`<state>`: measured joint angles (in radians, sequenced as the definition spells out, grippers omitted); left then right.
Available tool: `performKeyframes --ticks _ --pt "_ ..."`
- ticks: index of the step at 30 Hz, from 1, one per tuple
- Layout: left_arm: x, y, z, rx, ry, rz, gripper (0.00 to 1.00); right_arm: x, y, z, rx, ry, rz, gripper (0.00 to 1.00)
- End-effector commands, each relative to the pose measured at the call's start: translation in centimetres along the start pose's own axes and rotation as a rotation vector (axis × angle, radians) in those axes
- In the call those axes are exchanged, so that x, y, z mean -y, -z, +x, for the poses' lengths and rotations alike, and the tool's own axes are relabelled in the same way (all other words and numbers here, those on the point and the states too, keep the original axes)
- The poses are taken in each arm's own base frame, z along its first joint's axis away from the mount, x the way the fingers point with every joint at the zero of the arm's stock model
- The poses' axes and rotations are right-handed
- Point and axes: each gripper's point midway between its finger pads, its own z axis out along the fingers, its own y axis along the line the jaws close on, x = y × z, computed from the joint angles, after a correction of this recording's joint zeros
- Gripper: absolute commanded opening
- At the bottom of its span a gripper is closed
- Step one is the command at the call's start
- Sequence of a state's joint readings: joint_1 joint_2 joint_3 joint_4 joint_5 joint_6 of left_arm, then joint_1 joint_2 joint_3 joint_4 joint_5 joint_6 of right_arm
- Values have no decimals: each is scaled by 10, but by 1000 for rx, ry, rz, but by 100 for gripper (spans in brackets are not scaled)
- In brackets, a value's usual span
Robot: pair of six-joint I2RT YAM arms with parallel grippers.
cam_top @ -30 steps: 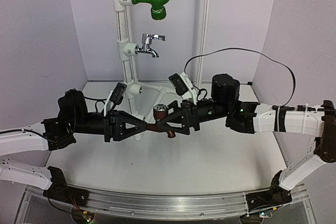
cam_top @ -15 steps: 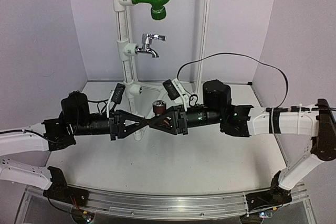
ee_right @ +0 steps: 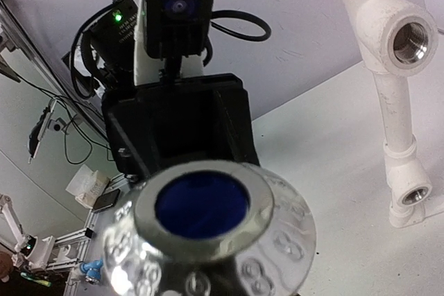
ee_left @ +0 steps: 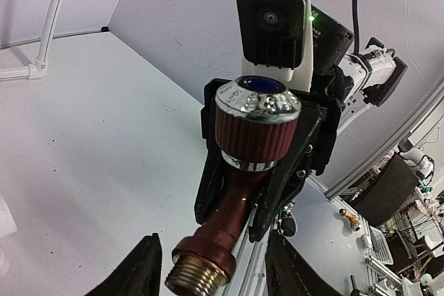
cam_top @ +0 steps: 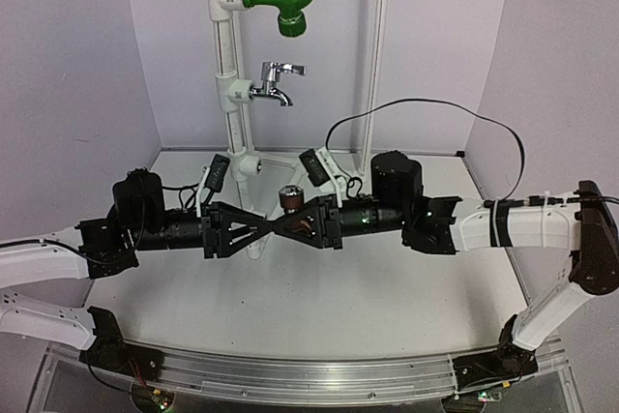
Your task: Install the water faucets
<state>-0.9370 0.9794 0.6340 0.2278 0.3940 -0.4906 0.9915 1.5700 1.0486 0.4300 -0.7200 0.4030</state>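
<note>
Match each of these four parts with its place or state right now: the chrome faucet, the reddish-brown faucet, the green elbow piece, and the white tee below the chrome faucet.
Parts
1. chrome faucet
2. reddish-brown faucet
3. green elbow piece
4. white tee below the chrome faucet

Places or states
a. threaded socket empty
b. at the top of the white pipe
c. held in the air by the right gripper
d. mounted halfway up the pipe

Pairs: 1-d, 2-c, 3-b, 4-a
</note>
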Motion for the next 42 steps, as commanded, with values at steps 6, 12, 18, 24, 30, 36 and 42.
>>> performKeyframes --ticks 6,12,18,24,30,36,42 --pt "-6 43 -61 170 3 -193 82 34 44 -8 -47 451 381 0" --pt "-44 66 -99 216 120 -358 85 45 62 -30 -87 880 535 0" --pt "-46 58 -132 236 52 -408 88 41 55 -71 -31 1150 599 0" --pt "-61 45 -142 205 -9 -464 89 44 40 -86 -14 1377 618 0" --pt "-75 39 -147 184 -5 -497 88 55 28 -92 -49 1531 610 0" --pt "-81 30 -149 169 16 -484 86 61 31 -104 11 1607 591 0" --pt "-84 20 -153 150 8 -466 78 64 30 -107 32 1671 553 0"
